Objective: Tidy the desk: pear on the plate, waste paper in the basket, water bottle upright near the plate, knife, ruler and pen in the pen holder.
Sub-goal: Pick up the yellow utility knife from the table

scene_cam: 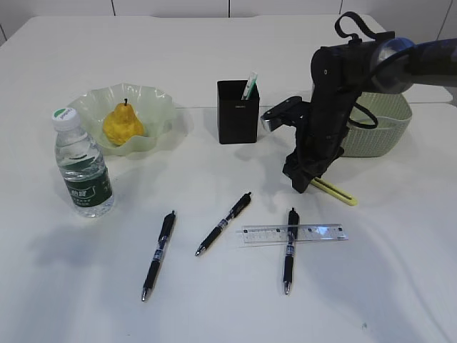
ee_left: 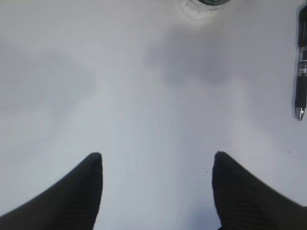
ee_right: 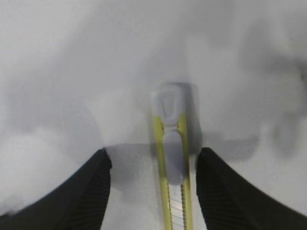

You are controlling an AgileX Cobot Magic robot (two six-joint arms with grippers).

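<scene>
The yellow pear (scene_cam: pixel 123 123) lies on the pale green plate (scene_cam: pixel 161 107). The water bottle (scene_cam: pixel 82 164) stands upright in front of the plate. The black pen holder (scene_cam: pixel 237 114) holds one white and green item. Three black pens (scene_cam: pixel 158 254) (scene_cam: pixel 224 223) (scene_cam: pixel 289 249) and the clear ruler (scene_cam: pixel 318 232) lie on the table. The yellow knife (scene_cam: pixel 335 191) (ee_right: pixel 171 158) lies between the open jaws of my right gripper (scene_cam: pixel 301 180) (ee_right: pixel 153 165), nearer the right jaw. My left gripper (ee_left: pixel 157 160) is open over bare table, out of the exterior view.
The green woven basket (scene_cam: pixel 389 125) stands at the right behind my right arm. A pen tip (ee_left: pixel 301 72) shows at the right edge of the left wrist view, and the bottle's base (ee_left: pixel 204 5) at its top edge.
</scene>
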